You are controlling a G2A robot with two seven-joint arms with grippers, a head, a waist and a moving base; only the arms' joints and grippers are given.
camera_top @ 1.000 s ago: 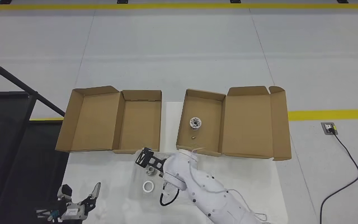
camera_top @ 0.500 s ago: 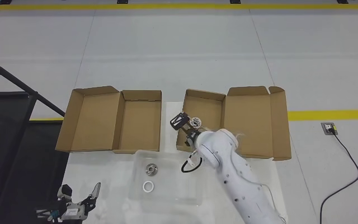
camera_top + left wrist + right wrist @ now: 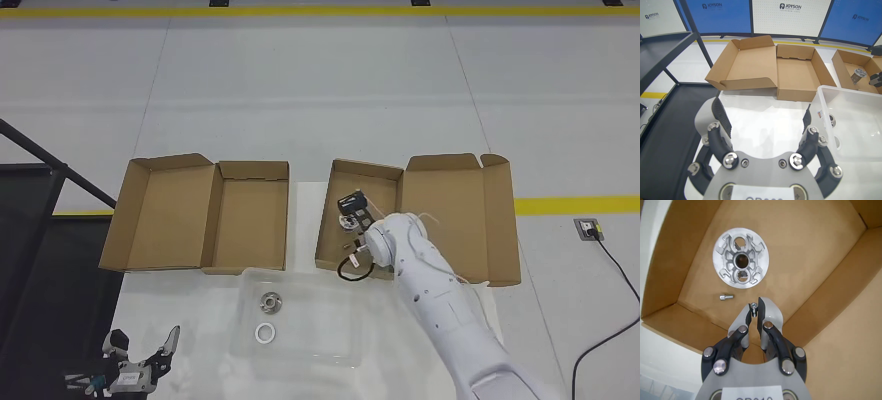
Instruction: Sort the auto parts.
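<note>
My right gripper (image 3: 754,303) is shut on a small silver bolt (image 3: 753,309), held above the floor of the right cardboard box (image 3: 800,256). Below it in the box lie a round cast metal hub (image 3: 740,260) and a second small bolt (image 3: 726,297). From the top, the right gripper (image 3: 352,208) hangs over the right cardboard box (image 3: 378,190). My left gripper (image 3: 762,106) stands open and empty above the white table, near its front left corner, beside the clear plastic bin (image 3: 821,89). The bin holds a metal bushing (image 3: 832,120) and a white ring (image 3: 837,142).
An empty left cardboard box (image 3: 250,215) with its lid folded out sits behind the clear bin (image 3: 330,345). A black shelf frame (image 3: 666,117) borders the table's left side. The right box's open lid (image 3: 445,220) lies flat to the right.
The right arm swung from over the clear bin to the right cardboard box, carrying the bolt. The left arm kept still.
</note>
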